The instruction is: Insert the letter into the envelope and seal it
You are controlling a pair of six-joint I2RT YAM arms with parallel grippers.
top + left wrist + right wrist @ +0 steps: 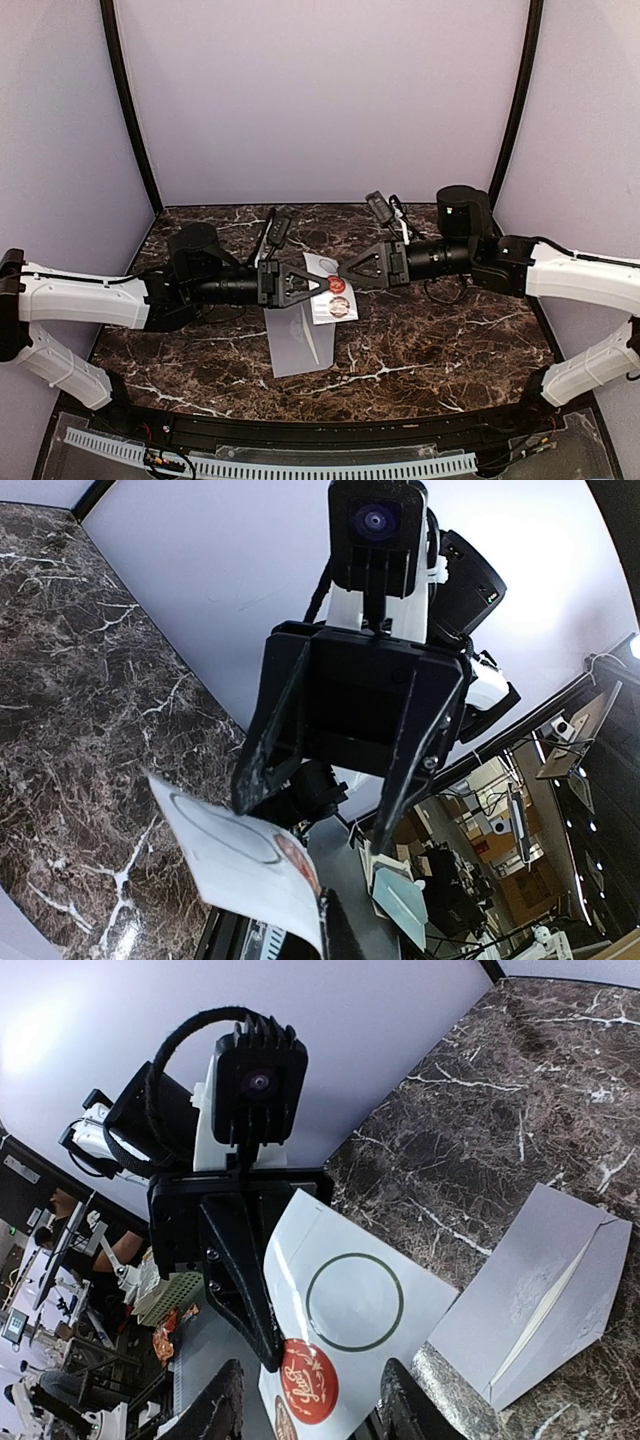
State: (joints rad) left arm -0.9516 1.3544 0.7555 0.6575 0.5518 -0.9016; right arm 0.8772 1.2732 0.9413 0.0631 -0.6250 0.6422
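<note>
Left tool [322, 287]: jaws together, pinching the edge of a white sticker sheet [335, 303] and holding it up above the desk [450, 340]. The grip is on the margin only.

Envelope [298, 345]: flat on the desk just below and in front of the two tools. Nothing touches it or pins it. The pointed flap looks folded over, but I cannot tell if it sits fully flat. The letter is not visible on its own, so it is presumably inside; unconfirmed.

The sheet has one empty ring outline and, below it, a red seal [308, 1380], with part of another at the sheet's bottom edge.

Right tool [344, 272]: jaws apart, facing the left tool tip to tip. The right edge of the sheet sits at the gap, near the red seal. It is gripping nothing.

Step, as I judge it: peeling a seal off the sheet to close the flap.

Risks:
- The edge pinch is thin, so a pull from the right tool could drag the sheet out or tear it.
- The right tool could close on the backing as well as the seal, and then nothing peels.
- The seal could curl onto itself or stick to a finger, leaving it useless for the flap.
- The envelope is loose, so pressing a seal on it could slide it or land the seal off the flap tip.
</note>
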